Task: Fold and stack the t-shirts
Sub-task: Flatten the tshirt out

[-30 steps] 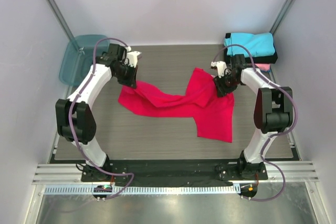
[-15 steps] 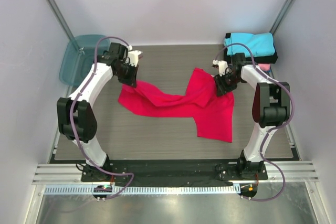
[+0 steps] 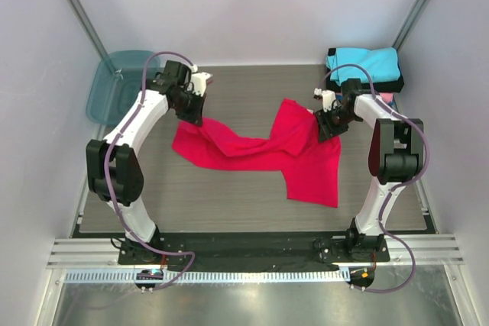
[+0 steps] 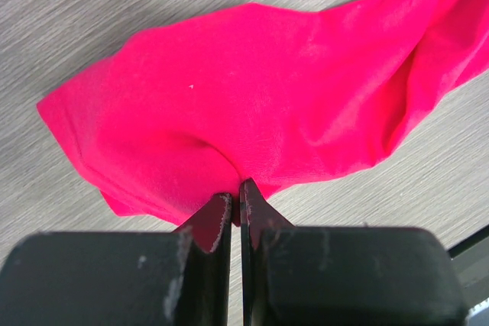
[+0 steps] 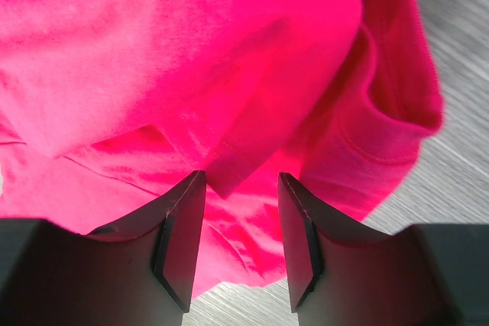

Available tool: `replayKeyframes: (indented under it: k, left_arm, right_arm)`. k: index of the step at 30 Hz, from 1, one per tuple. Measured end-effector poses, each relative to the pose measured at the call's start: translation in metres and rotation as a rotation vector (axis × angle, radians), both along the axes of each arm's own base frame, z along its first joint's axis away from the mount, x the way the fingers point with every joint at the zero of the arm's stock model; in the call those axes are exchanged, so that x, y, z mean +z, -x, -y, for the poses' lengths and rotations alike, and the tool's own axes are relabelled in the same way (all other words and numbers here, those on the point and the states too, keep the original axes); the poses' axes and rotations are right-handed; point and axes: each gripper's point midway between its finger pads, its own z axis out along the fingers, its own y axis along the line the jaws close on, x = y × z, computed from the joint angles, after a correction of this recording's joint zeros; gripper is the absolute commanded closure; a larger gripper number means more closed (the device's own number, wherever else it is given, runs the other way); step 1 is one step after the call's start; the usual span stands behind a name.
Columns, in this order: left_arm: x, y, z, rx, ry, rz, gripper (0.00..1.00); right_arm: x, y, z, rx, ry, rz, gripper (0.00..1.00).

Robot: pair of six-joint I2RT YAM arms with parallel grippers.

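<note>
A large bright red t-shirt (image 3: 260, 150) lies crumpled and partly twisted across the middle of the table. My left gripper (image 3: 194, 117) is at its back left corner. In the left wrist view the jaws are shut, pinching a fold of the red cloth (image 4: 244, 104) at the left gripper's tips (image 4: 235, 192). My right gripper (image 3: 325, 130) hovers over the shirt's right edge. It is open (image 5: 241, 181), with a hemmed corner of the red cloth (image 5: 229, 166) lying between the fingers, not clamped. Folded t-shirts are stacked at the back right: cyan (image 3: 365, 65) on black (image 3: 397, 84), pink (image 3: 384, 98) beside.
A translucent teal plastic bin (image 3: 114, 85) stands off the back left corner of the table. White walls close in both sides and the back. The arm bases sit on the rail at the near edge.
Both wrists have shifted slightly: the left one a little to the right, the right one a little to the right. The red t-shirt has hardly moved.
</note>
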Motion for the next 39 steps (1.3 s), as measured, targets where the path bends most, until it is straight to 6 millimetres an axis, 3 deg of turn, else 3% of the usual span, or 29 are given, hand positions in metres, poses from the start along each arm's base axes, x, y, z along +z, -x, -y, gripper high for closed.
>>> replayKeyframes:
  k: [6, 9, 11, 16, 21, 25, 31, 33, 35, 39]
  left_arm:
    - [-0.001, 0.001, 0.003, -0.008, -0.006, 0.001, 0.97]
    - [-0.001, 0.001, 0.003, -0.012, -0.011, 0.002, 0.97]
    - [-0.002, 0.001, 0.004, -0.015, -0.015, 0.002, 0.97]
    - [-0.004, 0.002, 0.007, -0.027, -0.024, 0.000, 0.97]
    - [-0.007, 0.002, 0.006, -0.033, -0.034, 0.000, 0.98]
    - [-0.004, -0.010, 0.006, -0.027, -0.051, 0.021, 0.99]
    - [0.010, -0.065, 0.008, -0.008, -0.072, 0.117, 0.97]
    - [0.013, -0.086, 0.007, -0.001, -0.084, 0.159, 0.81]
    - [0.013, -0.106, 0.005, 0.011, -0.106, 0.191, 0.65]
    - [0.006, -0.140, -0.004, 0.060, -0.178, 0.255, 0.59]
  right_arm:
    - [-0.007, 0.006, -0.005, 0.008, -0.031, -0.042, 0.52]
    - [-0.009, 0.008, -0.007, 0.011, -0.042, -0.057, 0.60]
    - [-0.009, 0.007, -0.008, 0.017, -0.046, -0.058, 0.76]
    - [-0.005, 0.003, -0.011, 0.017, -0.063, -0.052, 0.99]
    - [0.006, -0.004, -0.013, 0.019, -0.075, -0.029, 0.99]
    - [0.041, -0.016, -0.019, 0.012, -0.113, 0.038, 0.99]
    - [0.143, -0.064, -0.032, 0.000, -0.197, 0.294, 0.99]
    - [0.164, -0.074, -0.034, -0.003, -0.216, 0.350, 0.99]
    - [0.177, -0.080, -0.036, -0.008, -0.229, 0.384, 0.99]
    - [0.176, -0.083, -0.038, -0.024, -0.250, 0.372, 0.99]
